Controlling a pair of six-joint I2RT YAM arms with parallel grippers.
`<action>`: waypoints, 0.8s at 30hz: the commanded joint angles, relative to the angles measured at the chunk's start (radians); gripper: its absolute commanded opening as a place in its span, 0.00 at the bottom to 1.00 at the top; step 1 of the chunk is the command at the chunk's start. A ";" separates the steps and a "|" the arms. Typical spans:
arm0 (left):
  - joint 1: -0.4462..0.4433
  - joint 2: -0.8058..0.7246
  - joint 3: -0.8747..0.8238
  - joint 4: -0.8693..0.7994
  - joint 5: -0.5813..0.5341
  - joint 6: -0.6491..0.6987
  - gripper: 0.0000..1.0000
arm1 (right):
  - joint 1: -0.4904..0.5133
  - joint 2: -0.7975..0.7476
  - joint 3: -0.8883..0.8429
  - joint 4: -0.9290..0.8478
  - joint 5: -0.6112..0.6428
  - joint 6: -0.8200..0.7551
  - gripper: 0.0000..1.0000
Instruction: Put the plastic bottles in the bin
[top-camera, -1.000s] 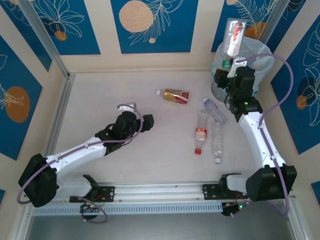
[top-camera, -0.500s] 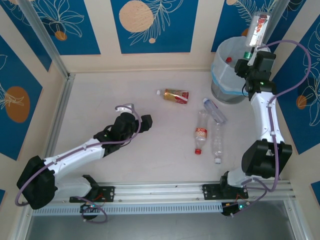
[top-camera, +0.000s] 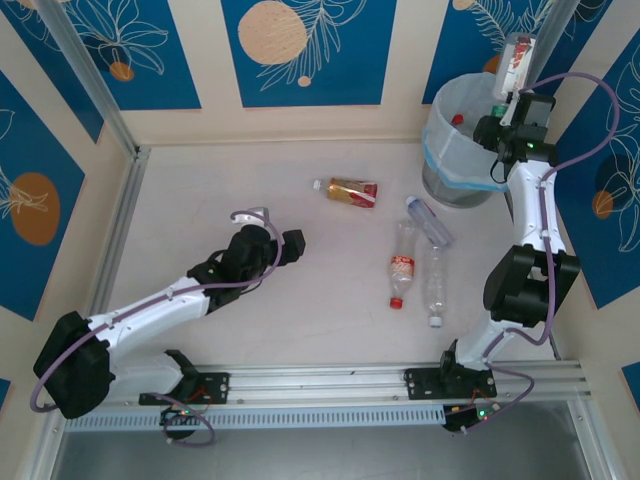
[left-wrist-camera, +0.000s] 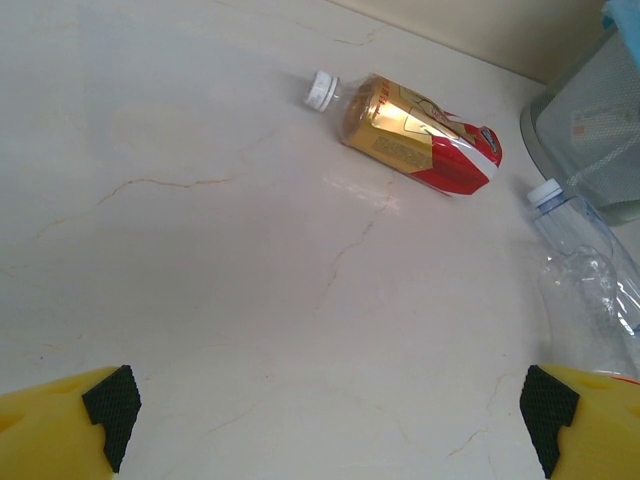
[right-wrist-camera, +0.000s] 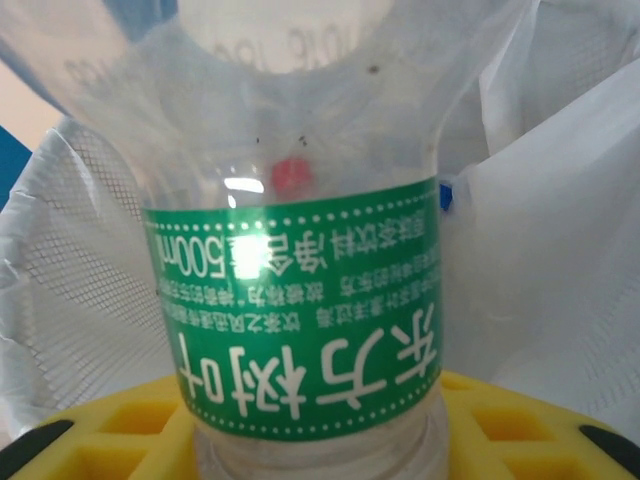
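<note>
Blue wall panels with white leaf drawings and orange discs close in a pale, veined worktop. The right arm reaches up along the right edge to the far right corner, while the left arm lies low across the near left part of the worktop.

The bin, grey mesh lined with a pale bag, stands in that far right corner, and a red cap shows inside it. The right fingers grip the neck end of the held bottle, which has a green label and stands cap-down above the bin's right rim.

Four more bottles lie on the worktop. The gold-and-red bottle rests on its side mid-worktop, its white cap pointing left. Near the bin's foot lies a slanted clear bottle. Nearer the arms, a red-labelled bottle and a plain clear bottle lie side by side.

The left fingers are spread wide and hold nothing, facing the gold-and-red bottle from well apart.
</note>
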 joint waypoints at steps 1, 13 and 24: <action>0.012 0.000 0.004 -0.002 0.008 -0.002 0.99 | 0.001 0.002 0.035 -0.021 -0.019 -0.005 0.51; 0.012 0.002 -0.004 0.015 0.038 0.014 0.99 | 0.018 -0.041 0.029 -0.026 -0.013 0.007 0.59; 0.011 0.035 0.008 0.109 0.206 0.102 0.99 | 0.075 -0.220 -0.097 -0.007 -0.016 0.048 0.69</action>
